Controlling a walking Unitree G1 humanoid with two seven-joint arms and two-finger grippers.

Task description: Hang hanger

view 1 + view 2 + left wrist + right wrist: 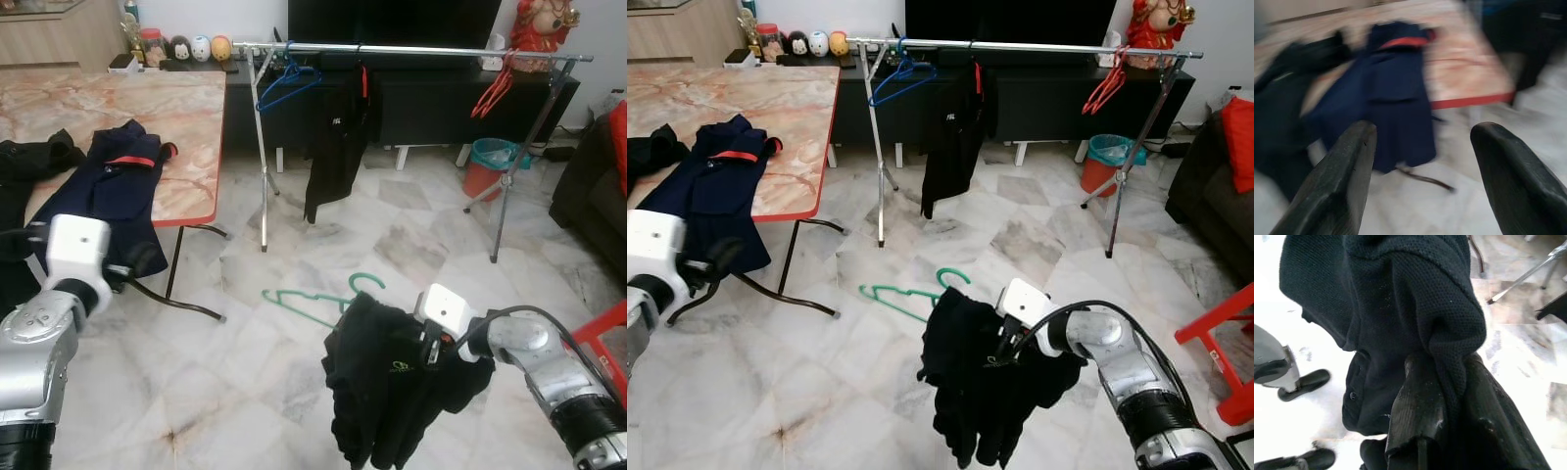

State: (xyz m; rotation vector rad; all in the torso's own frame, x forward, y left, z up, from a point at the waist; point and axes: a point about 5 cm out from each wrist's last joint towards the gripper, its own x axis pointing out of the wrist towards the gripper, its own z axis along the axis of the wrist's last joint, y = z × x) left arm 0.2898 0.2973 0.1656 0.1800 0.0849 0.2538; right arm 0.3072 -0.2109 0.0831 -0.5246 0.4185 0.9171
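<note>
Fingers of the right gripper (1444, 421) pinch a fold of the black garment (392, 387), which dangles above the floor — the green hanger (318, 299) hangs in the air with it, partly inside it. Left gripper (1425, 171) hovers near the table (186, 117), fingers spread wide and empty.

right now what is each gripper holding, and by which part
The right gripper pinches a bunched fold of the black shirt, which hangs below it. The left gripper is open, holding nothing.

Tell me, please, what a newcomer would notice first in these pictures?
First, the right gripper holding a bunched black garment above the marble floor, with a green hanger partly inside it. Next, the clothes rail behind, carrying a black shirt.
</note>
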